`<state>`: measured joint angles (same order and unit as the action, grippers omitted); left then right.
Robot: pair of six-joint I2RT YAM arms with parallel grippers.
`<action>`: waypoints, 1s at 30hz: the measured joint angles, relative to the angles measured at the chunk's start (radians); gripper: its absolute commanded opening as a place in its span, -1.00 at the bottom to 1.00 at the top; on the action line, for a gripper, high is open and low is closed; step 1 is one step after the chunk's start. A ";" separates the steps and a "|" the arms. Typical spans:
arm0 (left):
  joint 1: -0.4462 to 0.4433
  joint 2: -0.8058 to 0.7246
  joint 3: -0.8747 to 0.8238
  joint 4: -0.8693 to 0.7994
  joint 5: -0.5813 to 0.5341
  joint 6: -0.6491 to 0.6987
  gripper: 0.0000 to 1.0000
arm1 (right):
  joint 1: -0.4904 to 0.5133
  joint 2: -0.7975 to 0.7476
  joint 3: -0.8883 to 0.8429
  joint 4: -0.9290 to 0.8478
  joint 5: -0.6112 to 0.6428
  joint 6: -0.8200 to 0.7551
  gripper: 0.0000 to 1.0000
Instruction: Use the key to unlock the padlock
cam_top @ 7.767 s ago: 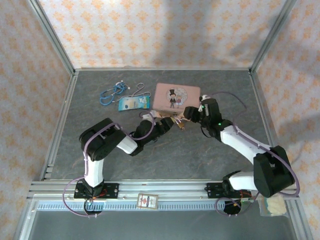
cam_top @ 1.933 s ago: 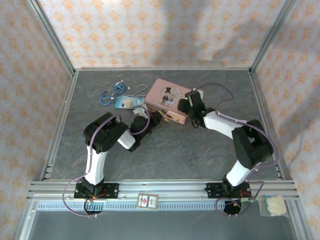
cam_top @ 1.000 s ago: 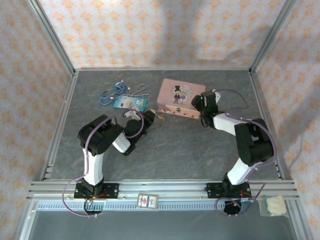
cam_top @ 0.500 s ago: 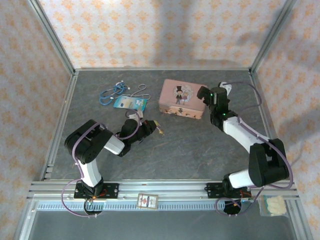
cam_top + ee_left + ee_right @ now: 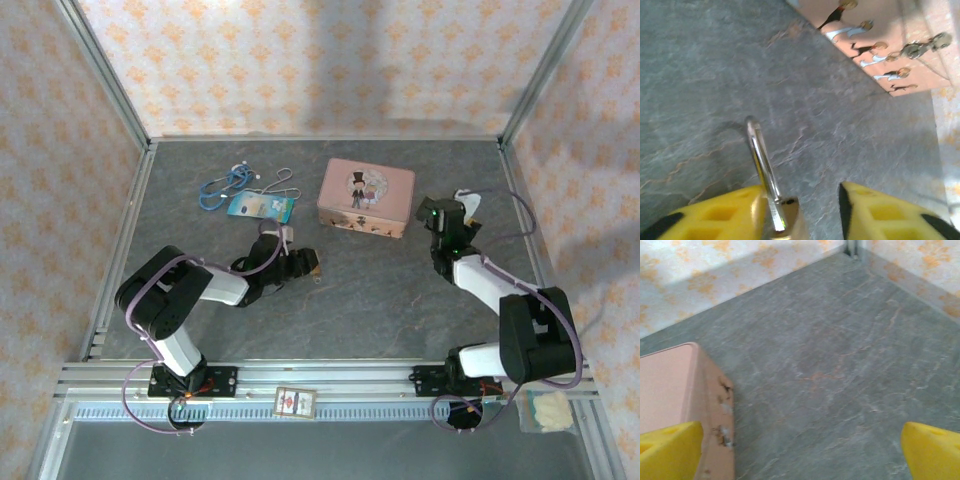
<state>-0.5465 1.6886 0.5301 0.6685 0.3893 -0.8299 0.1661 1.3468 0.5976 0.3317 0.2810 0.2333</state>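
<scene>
Padlock [image 5: 786,220] loose in my left hand [image 5: 800,200]; right hand [image 5: 800,445] empty.
Left fingers [image 5: 715,217] part-spread: padlock leans on one yellow finger, clear of the other, shackle toward the pink tin [image 5: 880,40]. Right hand gapes wide beside that tin, over the worktop [image 5: 840,365]. I can't pick out the key here.

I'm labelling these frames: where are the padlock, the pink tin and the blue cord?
padlock [image 5: 761,162], left wrist view, on its silver shackle.
pink tin [image 5: 366,195], top view, middle of its lid.
blue cord [image 5: 218,188], top view, on its loops.
</scene>
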 measured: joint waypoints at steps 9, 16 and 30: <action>0.033 -0.175 0.034 -0.197 -0.153 0.085 0.70 | -0.087 0.060 -0.182 0.304 -0.023 -0.091 1.00; 0.128 -0.375 0.066 -0.335 -0.455 0.266 0.98 | -0.091 0.154 -0.210 0.526 -0.121 -0.208 1.00; 0.367 -0.383 0.010 -0.280 -0.851 0.575 0.99 | -0.110 0.174 -0.381 0.856 -0.170 -0.235 1.00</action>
<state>-0.1799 1.3052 0.5396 0.3889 -0.4614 -0.2546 0.0559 1.5211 0.2169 1.1873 0.1112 -0.0021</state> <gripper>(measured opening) 0.990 0.998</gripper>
